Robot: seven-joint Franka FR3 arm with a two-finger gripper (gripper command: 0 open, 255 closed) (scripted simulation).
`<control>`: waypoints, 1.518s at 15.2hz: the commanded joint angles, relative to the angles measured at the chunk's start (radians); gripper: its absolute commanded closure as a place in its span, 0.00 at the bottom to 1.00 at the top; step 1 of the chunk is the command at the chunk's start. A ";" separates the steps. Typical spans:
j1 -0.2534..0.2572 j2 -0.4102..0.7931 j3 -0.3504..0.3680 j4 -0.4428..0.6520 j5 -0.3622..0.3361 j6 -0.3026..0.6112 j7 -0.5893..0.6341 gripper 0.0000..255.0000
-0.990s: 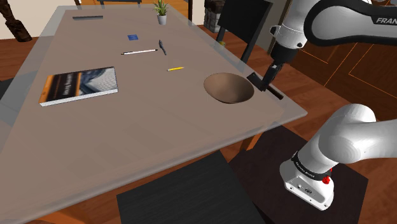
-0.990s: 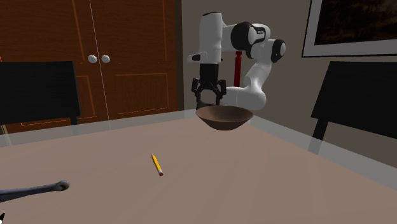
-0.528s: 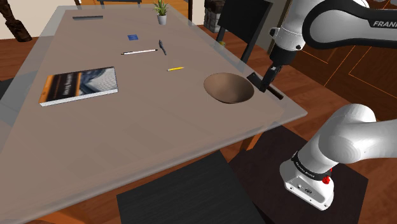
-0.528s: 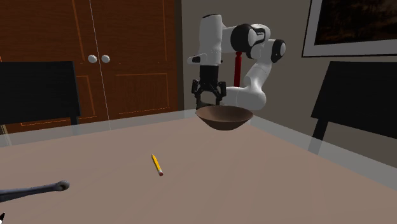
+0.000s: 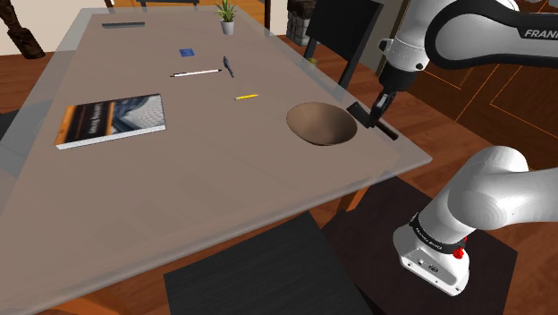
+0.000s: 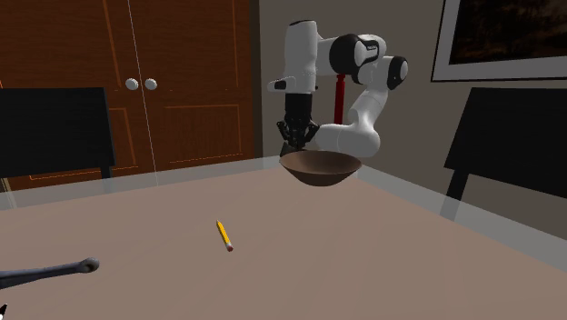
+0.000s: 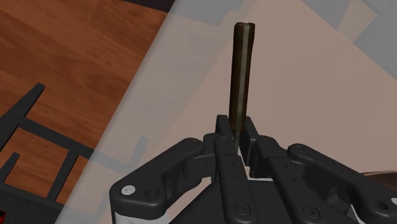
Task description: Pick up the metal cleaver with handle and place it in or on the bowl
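The brown bowl stands near the table's corner closest to the stand, and it also shows in the second exterior view. Just to its right in the shoulder view lies the dark cleaver, blade upright, by the table's edge. My gripper comes down on it from above, shut on the cleaver. In the wrist view the fingers clasp the thin blade edge-on, and the long brown handle runs straight away from the gripper. Behind the bowl, the gripper has its fingers drawn together.
On the glass-topped table lie a book, a yellow pencil, a white pen and a small potted plant farther off. Black chairs stand at the near side and behind the bowl. The table's edge runs right beside the cleaver.
The fingers, apart at both earlier moments, have come together on the cleaver's blade. The arm and the cleaver have stayed in place.
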 commanded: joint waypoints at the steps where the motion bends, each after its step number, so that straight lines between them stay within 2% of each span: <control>1: 0.000 0.000 0.000 0.000 0.000 0.000 0.000 1.00; 3: 0.000 0.000 0.000 0.000 0.000 0.000 0.000 1.00; 23: -0.003 0.061 -0.005 0.303 -0.006 -0.242 0.004 1.00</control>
